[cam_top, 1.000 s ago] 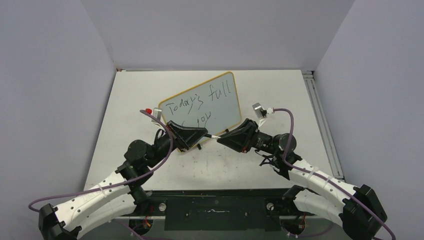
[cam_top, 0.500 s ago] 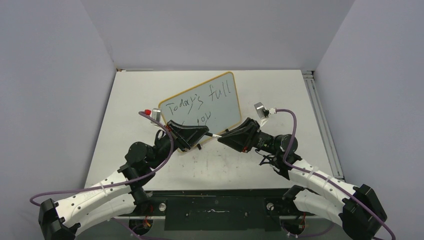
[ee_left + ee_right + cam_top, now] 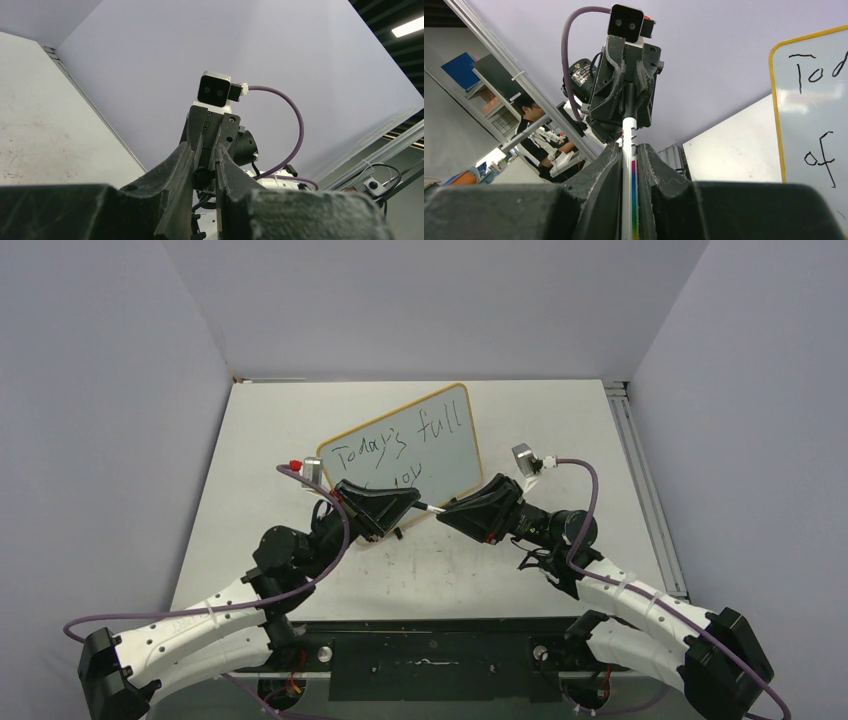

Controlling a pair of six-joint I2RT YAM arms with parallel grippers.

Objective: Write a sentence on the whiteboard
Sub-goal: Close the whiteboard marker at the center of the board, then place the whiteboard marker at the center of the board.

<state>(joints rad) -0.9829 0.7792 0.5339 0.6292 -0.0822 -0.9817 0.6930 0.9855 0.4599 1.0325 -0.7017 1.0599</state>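
The whiteboard [image 3: 425, 440] lies tilted on the table, yellow-framed, with the sentence [image 3: 405, 438] in black: "Today's full" above, and a lower line partly hidden behind my left gripper. In the right wrist view the board [image 3: 819, 165] shows "Tod" and "of". My two grippers meet tip to tip just in front of the board. My right gripper [image 3: 445, 512] [image 3: 629, 146] is shut on the white marker pen [image 3: 629, 165] [image 3: 429, 508]. My left gripper [image 3: 410, 502] [image 3: 204, 148] is shut on the pen's black end [image 3: 202, 176].
A metal rail [image 3: 640, 480] runs along the table's right edge. Grey walls close in the back and sides. Purple cables [image 3: 575, 490] loop off both wrists. A person [image 3: 531, 107] sits beyond the cell in the right wrist view.
Almost nothing: both arms have shifted very slightly, and both grippers stay closed on the pen between them.
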